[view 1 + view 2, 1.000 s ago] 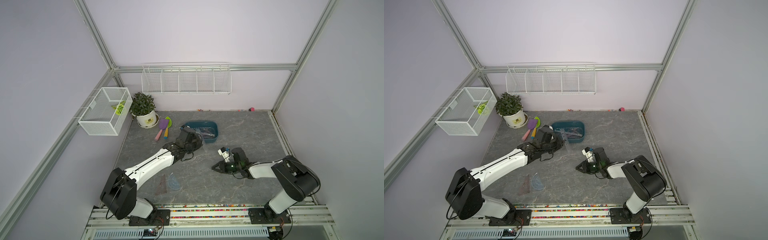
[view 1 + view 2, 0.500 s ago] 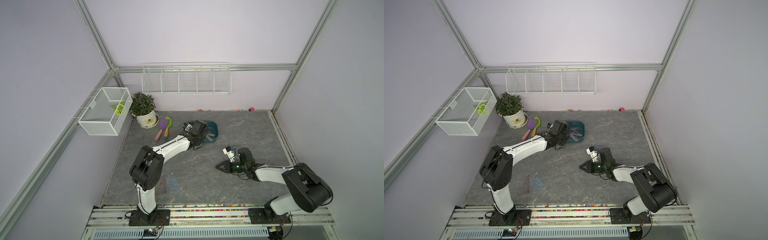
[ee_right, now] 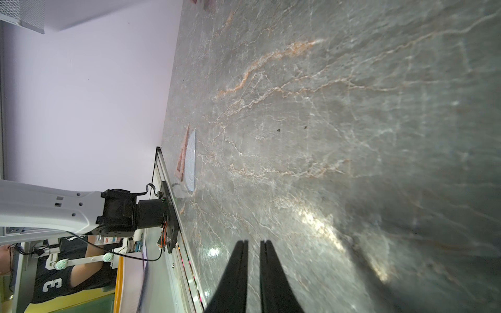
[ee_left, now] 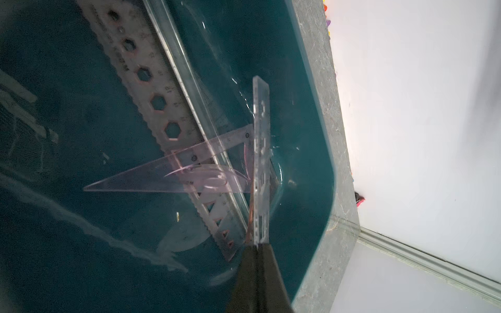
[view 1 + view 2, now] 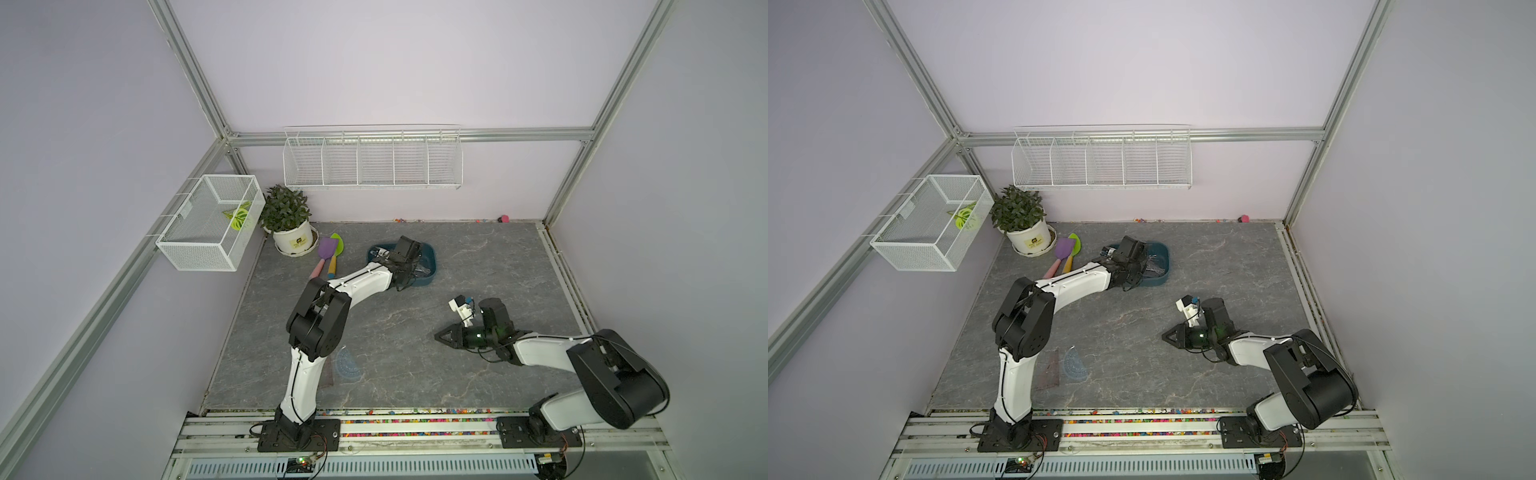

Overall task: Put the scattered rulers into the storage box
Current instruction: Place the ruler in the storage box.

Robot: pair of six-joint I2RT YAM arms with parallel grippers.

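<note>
Rulers are piling up in the storage box (image 5: 432, 254) at the far middle of the bench (image 5: 478, 257): a holed stencil ruler (image 4: 151, 89) and a pinkish triangle (image 4: 162, 181) are already lying on its teal floor. Over the last second the left arm has been swinging from just short of the box to right above it. The left claw (image 4: 256, 245) is now hanging over the inside, pinching the end of a clear ruler (image 4: 261, 151) that is sticking out over the pile; whether it is touching the pile is hard to tell. The carrying is probably finishing, with only the release waiting. The right claw (image 3: 253, 241) is now still, its fingers nearly together with a slim gap, gripping nothing, low over bare bench. Two pieces are still lying out at the near left by the left arm's base: a brownish triangle (image 5: 1048, 372) and a bluish protractor (image 5: 1075, 365), side by side.
</note>
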